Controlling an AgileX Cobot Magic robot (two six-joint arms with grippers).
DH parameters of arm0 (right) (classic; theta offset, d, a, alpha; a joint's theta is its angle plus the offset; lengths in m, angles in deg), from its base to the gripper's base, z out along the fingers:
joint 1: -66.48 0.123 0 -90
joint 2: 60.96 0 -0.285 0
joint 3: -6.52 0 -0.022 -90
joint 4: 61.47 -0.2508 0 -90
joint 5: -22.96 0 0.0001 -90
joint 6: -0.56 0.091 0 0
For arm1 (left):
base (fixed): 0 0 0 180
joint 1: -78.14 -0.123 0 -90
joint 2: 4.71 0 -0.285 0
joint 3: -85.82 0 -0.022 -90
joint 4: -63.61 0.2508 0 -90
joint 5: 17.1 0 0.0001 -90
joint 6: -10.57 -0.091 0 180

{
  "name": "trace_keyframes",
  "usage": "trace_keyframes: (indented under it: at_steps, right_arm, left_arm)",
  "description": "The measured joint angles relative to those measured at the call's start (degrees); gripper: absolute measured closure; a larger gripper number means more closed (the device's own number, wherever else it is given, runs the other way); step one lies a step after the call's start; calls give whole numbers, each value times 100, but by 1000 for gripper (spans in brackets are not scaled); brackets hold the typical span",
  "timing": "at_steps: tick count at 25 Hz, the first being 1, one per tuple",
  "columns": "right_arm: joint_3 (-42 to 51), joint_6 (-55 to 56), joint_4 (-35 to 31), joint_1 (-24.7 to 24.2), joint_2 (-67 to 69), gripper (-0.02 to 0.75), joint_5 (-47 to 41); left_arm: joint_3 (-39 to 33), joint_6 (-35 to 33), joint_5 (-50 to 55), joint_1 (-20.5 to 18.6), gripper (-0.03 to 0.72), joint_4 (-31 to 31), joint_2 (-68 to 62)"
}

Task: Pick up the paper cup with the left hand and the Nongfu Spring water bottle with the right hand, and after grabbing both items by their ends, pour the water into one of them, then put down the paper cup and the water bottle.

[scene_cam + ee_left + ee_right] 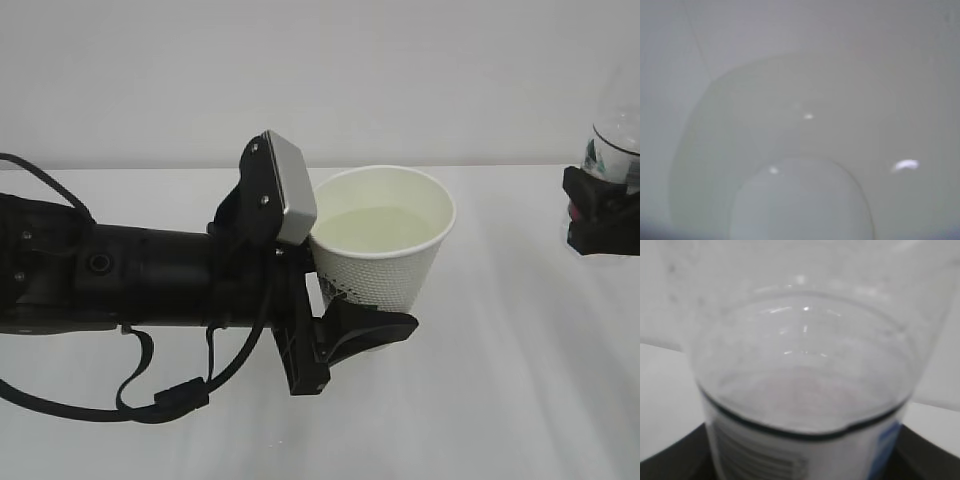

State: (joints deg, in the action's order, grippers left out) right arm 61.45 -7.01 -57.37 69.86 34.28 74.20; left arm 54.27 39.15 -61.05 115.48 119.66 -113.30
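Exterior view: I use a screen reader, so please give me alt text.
The left gripper holds a paper cup of water upright above a white table. At the right edge, the right gripper holds a clear bottle.

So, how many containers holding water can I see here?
2. The paper cup is mid-frame in the left hand; the Nongfu Spring water bottle is at the right edge, held by the right hand.

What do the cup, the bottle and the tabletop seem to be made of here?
The paper cup looks like matte white paper: dimpled wall, rolled rim, cream inside. The Nongfu Spring water bottle seems to be clear glossy plastic, see-through with highlights and a printed label band. The table looks matte white, with soft folds, perhaps a cloth cover, though that is uncertain.
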Motion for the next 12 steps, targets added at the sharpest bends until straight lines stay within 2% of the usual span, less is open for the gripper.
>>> trace_keyframes:
  at_steps: [6,12]
  right_arm:
    - [391,-22,-410,0,-13,258,453]
    - [458,-39,-513,0,255,258,868]
  left_arm:
    - [0,0,0,0,166,0,0]
    - [0,0,-12,0,166,0,0]
